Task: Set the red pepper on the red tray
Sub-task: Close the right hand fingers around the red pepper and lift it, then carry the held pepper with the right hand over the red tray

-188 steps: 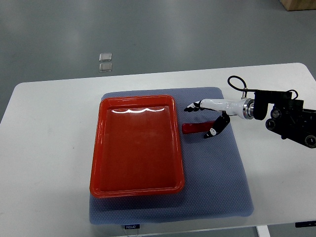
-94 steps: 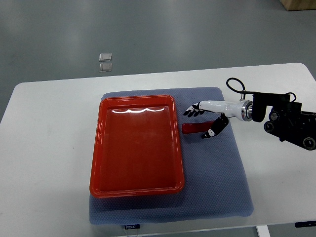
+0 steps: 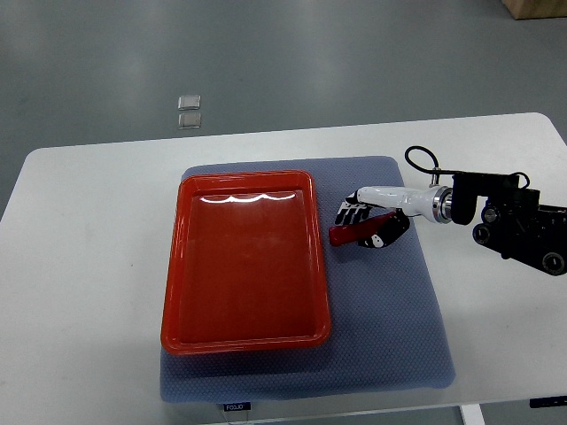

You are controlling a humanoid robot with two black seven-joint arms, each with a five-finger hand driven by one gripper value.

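Over the last second the right robot hand (image 3: 368,221) has dropped from a spread pose above the red pepper (image 3: 353,234) and curled in around it: the fingers (image 3: 349,212) now fold over the pepper's far side and the thumb presses its near side, where before they hung open with the pepper lying free between them. That suggests the grasp is being made, though the pepper appears not yet lifted off the blue mat (image 3: 381,310). The pepper lies just right of the red tray (image 3: 182,266), close to its upper right corner and apart from its rim, with its right end inside the hand and its left end pointing at the tray. The tray holds nothing. No left hand shows.
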